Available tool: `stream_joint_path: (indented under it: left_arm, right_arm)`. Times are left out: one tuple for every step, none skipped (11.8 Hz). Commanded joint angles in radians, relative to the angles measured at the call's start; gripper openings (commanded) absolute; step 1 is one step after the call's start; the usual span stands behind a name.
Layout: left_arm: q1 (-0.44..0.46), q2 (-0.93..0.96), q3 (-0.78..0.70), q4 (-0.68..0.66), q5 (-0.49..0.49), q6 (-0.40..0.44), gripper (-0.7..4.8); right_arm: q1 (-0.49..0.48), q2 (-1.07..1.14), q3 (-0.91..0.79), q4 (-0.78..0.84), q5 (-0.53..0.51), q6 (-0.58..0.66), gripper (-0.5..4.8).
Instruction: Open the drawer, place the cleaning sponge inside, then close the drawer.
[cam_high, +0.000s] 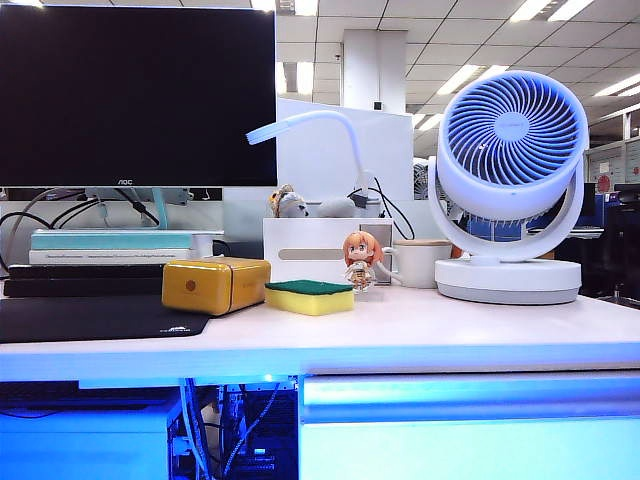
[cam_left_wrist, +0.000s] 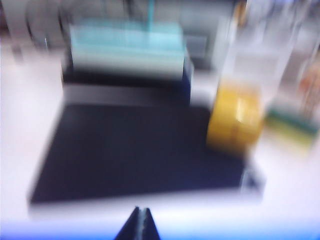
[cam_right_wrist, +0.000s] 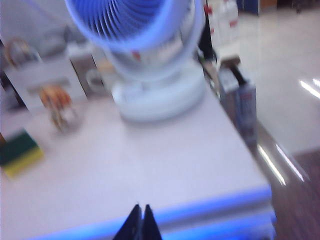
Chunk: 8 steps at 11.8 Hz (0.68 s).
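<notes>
A: Desk (cam_high: 420, 330), front view: sponge (cam_high: 309, 296) between box (cam_high: 215, 284) and figurine (cam_high: 361, 260); drawer (cam_high: 470, 420) shut below. Grippers?

B: Wrist views only: left gripper (cam_left_wrist: 139, 212) and right gripper (cam_right_wrist: 140, 209), pinched together, empty, before the desk edge.

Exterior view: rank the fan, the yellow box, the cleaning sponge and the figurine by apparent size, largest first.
1. fan
2. yellow box
3. cleaning sponge
4. figurine; sponge and figurine look close in size, so their order is unsure.
Neither gripper shows in this view.
</notes>
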Motion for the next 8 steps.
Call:
stream_joint_path:
  left_arm:
    - [0.001,0.004,0.127,0.039,-0.076,-0.040,-0.04]
    - [0.001,0.021,0.183,0.038,-0.082,-0.039,-0.04]
    - [0.001,0.051,0.240,0.038,-0.080,-0.039,-0.04]
    - [0.001,0.210,0.431,0.034,-0.053,-0.038,-0.04]
    - [0.001,0.308,0.536,0.008,-0.045,-0.031,-0.04]
    - [0.001,0.400,0.645,-0.060,-0.006,-0.030,-0.04]
    - [0.000,0.489,0.752,-0.138,0.034,-0.028,-0.04]
    - [0.000,0.567,0.851,-0.212,0.079,-0.003,-0.04]
  right_arm:
    - [0.001,0.000,0.094,0.023,0.005,0.011,-0.05]
    - [0.001,0.005,0.129,0.014,0.011,0.031,-0.05]
    - [0.001,0.014,0.165,-0.007,0.024,0.070,-0.05]
    - [0.001,0.084,0.278,-0.073,0.030,0.155,-0.05]
    - [0.001,0.140,0.339,-0.091,0.030,0.183,-0.05]
    - [0.001,0.196,0.389,-0.094,0.028,0.214,-0.05]
    - [0.001,0.255,0.436,-0.101,0.021,0.259,-0.05]
    - [0.001,0.317,0.475,-0.116,-0.003,0.299,-0.05]
